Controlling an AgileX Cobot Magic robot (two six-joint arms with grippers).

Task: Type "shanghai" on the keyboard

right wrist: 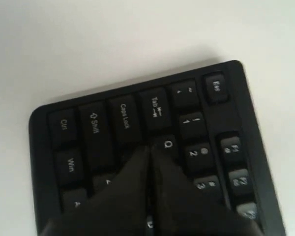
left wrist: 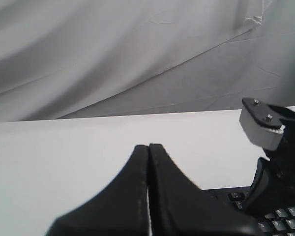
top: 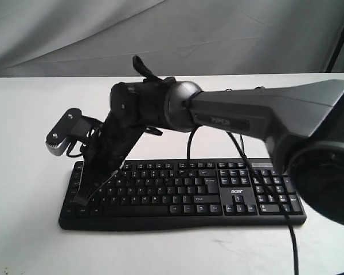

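Note:
The black keyboard (top: pixel 218 195) with white legends and an acer logo lies across the white table. My right arm reaches over it to its left end, where my right gripper (top: pixel 83 197) points down, shut and holding nothing. In the right wrist view its tips (right wrist: pixel 150 146) rest over the key between Caps Lock and Q on the keyboard (right wrist: pixel 88 123), and that key's legend is hidden. My left gripper (left wrist: pixel 148 146) is shut and empty above bare table, off the keyboard's (left wrist: pixel 285 216) left corner. It does not show in the exterior view.
The white table (top: pixel 34 240) stretches on all sides of the keyboard, with a grey cloth backdrop (top: pixel 160 34) behind. The keyboard's thin cable (top: pixel 190 143) runs off its back edge. Another black cable (top: pixel 290 235) hangs from my right arm over the number pad.

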